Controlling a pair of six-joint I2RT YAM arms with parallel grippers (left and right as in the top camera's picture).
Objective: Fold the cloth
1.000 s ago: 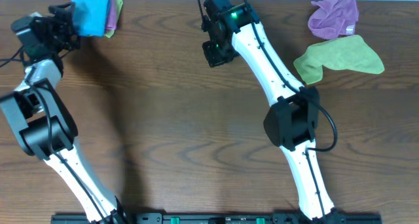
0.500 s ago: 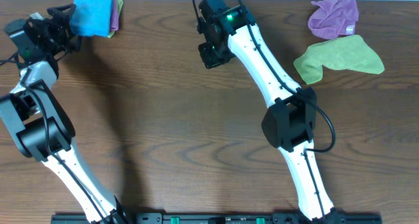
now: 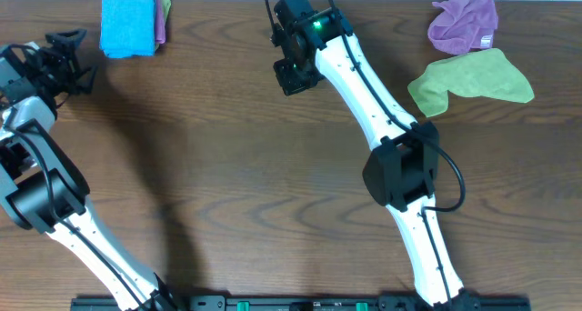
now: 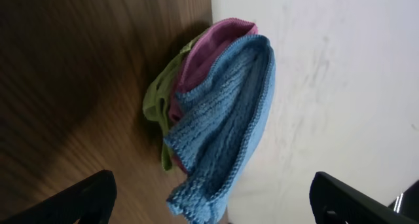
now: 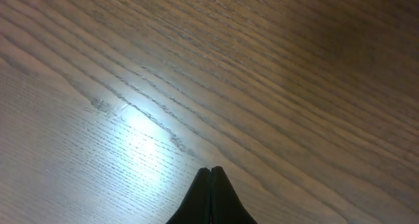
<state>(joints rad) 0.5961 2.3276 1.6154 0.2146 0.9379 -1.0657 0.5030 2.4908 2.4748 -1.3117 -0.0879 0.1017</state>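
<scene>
Cloth [image 3: 127, 24]: bright blue, folded into a neat rectangle, is lying at the far left corner of the worktop [image 3: 227, 165], close to the back edge. It is sitting on top of a small stack. A folded pink-purple cloth [image 4: 206, 50] is showing under it, and a green layer [image 4: 156, 106] is peeking out at the bottom. From overhead only thin strips of these two are showing along the blue cloth's right side. No tag can be made out in either view.

Left hand [image 3: 77, 56]: is hanging at the left edge of the worktop, just short of the stack and not touching it. Its fingers [image 4: 85, 198] are spread wide, showing as dark tips in the two lower corners of the wrist view, with the stack framed between them further off. Nothing is being gripped.

Right hand [image 3: 293, 75]: is hanging over bare wood near the back middle of the worktop, well apart from the blue cloth. In the wrist view the tips are pressed together into one dark point, with nothing between them. A bright patch of light is falling on the wood grain beside them.

Far right of the worktop: a crumpled purple cloth [image 3: 464, 22] is lying near the back edge. A lime-green cloth [image 3: 473, 82] is lying loosely spread just in front of it, the two touching or nearly so.
</scene>
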